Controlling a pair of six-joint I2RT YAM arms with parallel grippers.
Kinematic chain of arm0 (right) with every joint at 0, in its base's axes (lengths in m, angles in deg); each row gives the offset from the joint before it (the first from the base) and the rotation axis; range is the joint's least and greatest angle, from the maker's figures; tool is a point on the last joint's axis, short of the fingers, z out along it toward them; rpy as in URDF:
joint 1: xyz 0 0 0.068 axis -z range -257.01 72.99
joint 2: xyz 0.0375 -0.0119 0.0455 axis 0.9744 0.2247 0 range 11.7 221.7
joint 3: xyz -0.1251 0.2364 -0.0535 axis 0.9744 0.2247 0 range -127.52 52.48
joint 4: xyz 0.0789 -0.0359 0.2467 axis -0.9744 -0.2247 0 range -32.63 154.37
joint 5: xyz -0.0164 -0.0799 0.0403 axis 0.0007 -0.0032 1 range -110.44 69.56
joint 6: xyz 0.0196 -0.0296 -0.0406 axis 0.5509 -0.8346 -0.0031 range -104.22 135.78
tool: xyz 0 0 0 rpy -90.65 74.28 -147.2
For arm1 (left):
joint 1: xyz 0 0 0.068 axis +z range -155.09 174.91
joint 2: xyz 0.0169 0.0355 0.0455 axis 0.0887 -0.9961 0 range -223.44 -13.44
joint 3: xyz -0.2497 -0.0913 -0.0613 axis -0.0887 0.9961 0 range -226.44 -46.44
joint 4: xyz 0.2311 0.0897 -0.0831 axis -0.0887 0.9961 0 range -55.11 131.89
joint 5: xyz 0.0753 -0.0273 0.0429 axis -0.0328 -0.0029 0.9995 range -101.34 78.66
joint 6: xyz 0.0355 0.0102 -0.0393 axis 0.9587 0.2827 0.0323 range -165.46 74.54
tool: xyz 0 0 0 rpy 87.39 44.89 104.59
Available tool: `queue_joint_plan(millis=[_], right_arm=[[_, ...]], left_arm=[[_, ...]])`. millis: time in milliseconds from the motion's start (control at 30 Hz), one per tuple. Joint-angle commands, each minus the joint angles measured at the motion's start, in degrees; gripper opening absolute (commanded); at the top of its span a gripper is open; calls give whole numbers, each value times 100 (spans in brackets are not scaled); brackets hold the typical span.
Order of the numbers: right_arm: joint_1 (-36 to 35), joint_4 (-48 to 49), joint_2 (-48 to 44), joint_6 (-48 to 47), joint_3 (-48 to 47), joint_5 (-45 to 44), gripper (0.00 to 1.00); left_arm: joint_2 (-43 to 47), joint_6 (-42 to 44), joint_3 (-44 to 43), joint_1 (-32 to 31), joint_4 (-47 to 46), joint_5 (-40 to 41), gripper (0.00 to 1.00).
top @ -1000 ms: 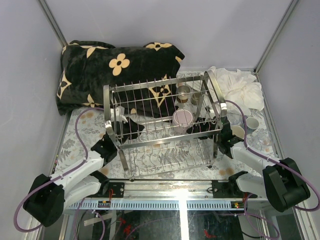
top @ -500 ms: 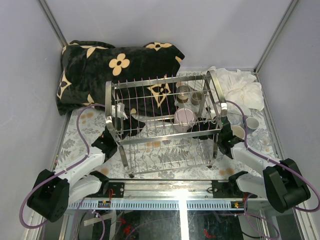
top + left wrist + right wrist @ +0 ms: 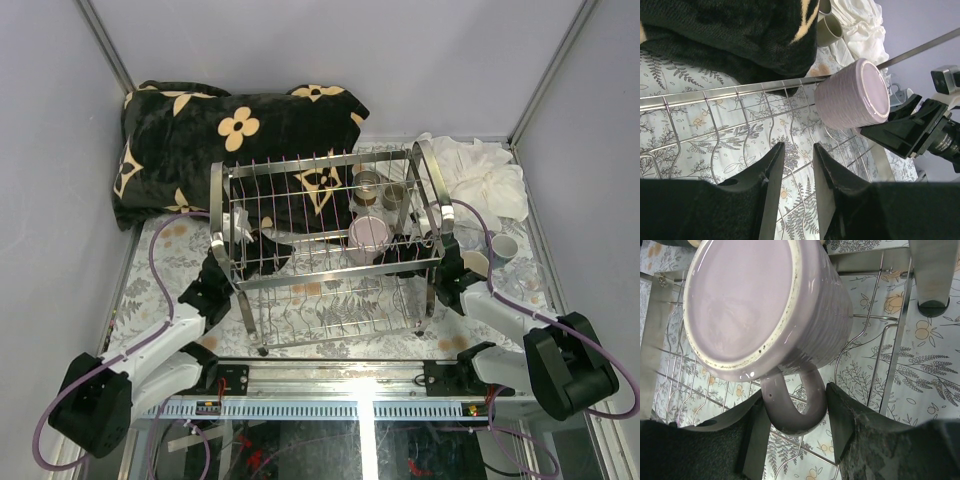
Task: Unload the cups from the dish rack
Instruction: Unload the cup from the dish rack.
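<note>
A table [image 3: 150,290] with a leaf-printed cover carries everything, and the dish rack [image 3: 330,275], two tiers of shiny wire, stands at its middle. A black blanket [image 3: 200,140] with cream flowers lies bunched behind the rack and to its left, one corner reaching under the wires. A crumpled white cloth [image 3: 485,175] sits behind the rack's right end. The left gripper [image 3: 798,152] is at the rack's left end, over the wire grid, with its fingers a narrow gap apart and nothing between them. The right gripper [image 3: 796,405] reaches in at the rack's right end, and its fingers pinch the handle of the pink mug [image 3: 755,305], one finger against each side of the loop. That mug stands upside down on the rack's lower tier, right of the middle, with its base turned up. Two greyish cups [image 3: 368,184] stand at the rack's far right part; I cannot tell whether they are inside the rack or just behind it. A few small pale cups [image 3: 503,246] stand on the table just right of the rack.
</note>
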Motion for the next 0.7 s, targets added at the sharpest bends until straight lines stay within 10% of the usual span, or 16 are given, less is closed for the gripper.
queue_joint_plan(millis=[0, 433, 667], right_arm=[[-49, -276, 131, -200, -219, -318, 53], [-53, -754, 333, -508, -635, -395, 52], [-50, -673, 457, -516, -584, -227, 31]], left_arm=[[234, 185, 229, -78, -574, -127, 29], [368, 231, 433, -161, -663, -67, 33], [388, 231, 419, -156, -669, -97, 33]])
